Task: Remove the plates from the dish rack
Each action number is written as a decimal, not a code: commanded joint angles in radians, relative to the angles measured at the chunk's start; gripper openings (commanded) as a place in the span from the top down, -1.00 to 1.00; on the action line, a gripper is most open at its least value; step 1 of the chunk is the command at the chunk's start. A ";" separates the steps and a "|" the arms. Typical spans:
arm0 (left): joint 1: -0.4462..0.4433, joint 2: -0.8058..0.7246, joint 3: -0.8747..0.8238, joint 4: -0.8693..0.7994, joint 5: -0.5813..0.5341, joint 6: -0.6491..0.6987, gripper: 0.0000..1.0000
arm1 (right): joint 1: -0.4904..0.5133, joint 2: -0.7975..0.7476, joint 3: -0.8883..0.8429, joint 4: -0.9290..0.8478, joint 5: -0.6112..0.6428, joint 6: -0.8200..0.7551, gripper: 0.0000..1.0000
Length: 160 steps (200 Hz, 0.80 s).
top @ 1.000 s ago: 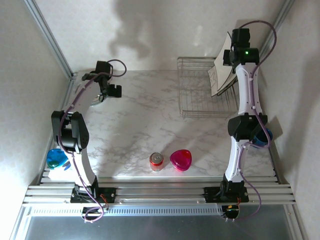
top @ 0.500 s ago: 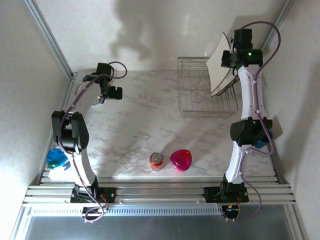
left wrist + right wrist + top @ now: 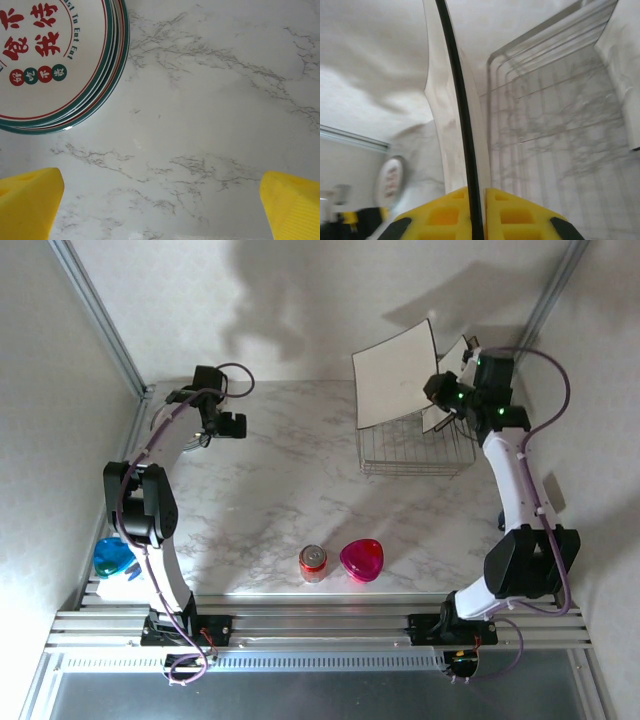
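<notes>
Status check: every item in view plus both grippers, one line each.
dish rack: upright on the table
square plate: held up over the dish rack, tilted
right gripper: shut on the square plate's edge
second square plate: on edge in the dish rack, partly hidden
round plates: stacked flat on the table
left gripper: open, empty, beside the round plates
can: upright
pink heart dish: beside the can

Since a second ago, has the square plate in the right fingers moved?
Yes. The square plate has swung left from the right side of the dish rack to over its back-left corner.
</notes>
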 commanded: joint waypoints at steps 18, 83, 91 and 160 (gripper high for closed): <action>-0.008 -0.021 0.024 0.012 0.042 -0.009 -0.99 | -0.008 -0.027 -0.268 0.855 -0.261 0.431 1.00; -0.009 -0.011 0.059 0.006 0.083 -0.016 -0.99 | 0.011 0.069 -0.464 1.194 -0.287 0.593 1.00; -0.009 -0.008 0.061 0.008 0.087 -0.017 -0.99 | 0.013 0.077 -0.464 1.198 -0.288 0.594 1.00; 0.002 0.007 0.090 0.195 0.581 -0.045 -0.99 | 0.050 0.144 -0.427 1.172 -0.326 0.582 1.00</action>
